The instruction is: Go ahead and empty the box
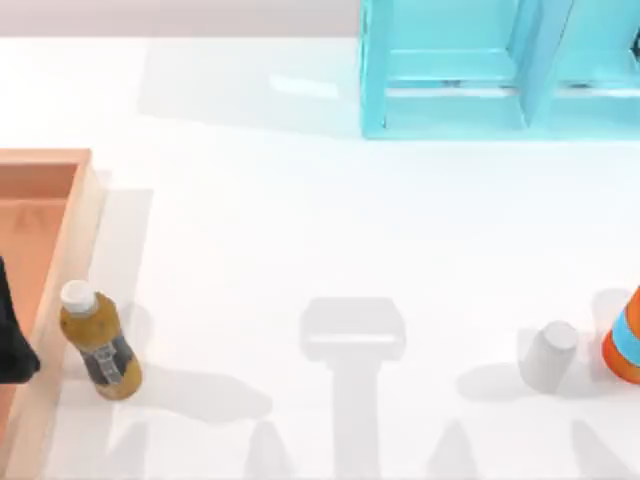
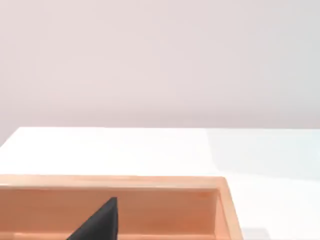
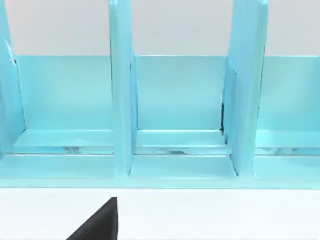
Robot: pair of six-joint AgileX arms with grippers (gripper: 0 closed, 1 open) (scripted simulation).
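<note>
The box [image 1: 70,225] is a shallow orange-brown bin at the table's left edge, cut off by the top view's border. Its far wall [image 2: 125,182] and orange floor face the left wrist camera. A bottle [image 1: 100,342] of yellow-brown liquid, with a white cap and grey label, stands on the table outside the box, close to its right wall. My left gripper [image 1: 12,345] is a dark shape over the box's floor at the far left, left of the bottle. A dark part of it [image 2: 100,224] hangs inside the box. A dark part of my right gripper [image 3: 100,224] hangs above the white table, facing the shelf.
A cyan shelf unit [image 1: 480,70] with upright dividers [image 3: 122,100] stands at the back right. A small grey-white cup-like object [image 1: 550,355] sits at the front right, next to an orange cone-shaped thing with a blue band [image 1: 625,345] at the right edge.
</note>
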